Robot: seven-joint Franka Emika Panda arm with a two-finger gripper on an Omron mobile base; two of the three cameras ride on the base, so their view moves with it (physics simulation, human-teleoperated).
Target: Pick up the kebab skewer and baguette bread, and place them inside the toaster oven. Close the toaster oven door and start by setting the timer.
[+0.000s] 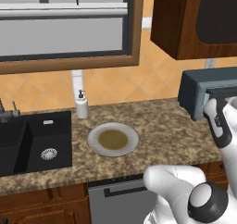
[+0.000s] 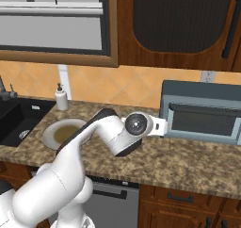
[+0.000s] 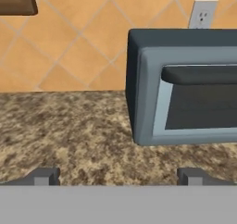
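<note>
The blue-grey toaster oven (image 3: 139, 89) stands on the granite counter against the tiled wall, also seen at the right as the toaster oven (image 2: 202, 111) and the toaster oven (image 1: 194, 93). Its door (image 3: 203, 108) is shut, dark glass upright, with the dark bar handle (image 3: 199, 74) along the top. My gripper (image 3: 119, 177) is open and holds nothing. It hovers low over the counter, a short way in front of the oven's left front corner and pointing at it. The kebab skewer and the baguette bread are out of view.
A grey plate (image 1: 113, 139) with a brownish middle lies bare on the counter left of the oven. Behind it stands a white soap dispenser (image 1: 82, 105), with the black sink (image 1: 32, 142) at far left. A wall outlet (image 3: 202, 14) sits above the oven, and dark wood cabinets hang overhead.
</note>
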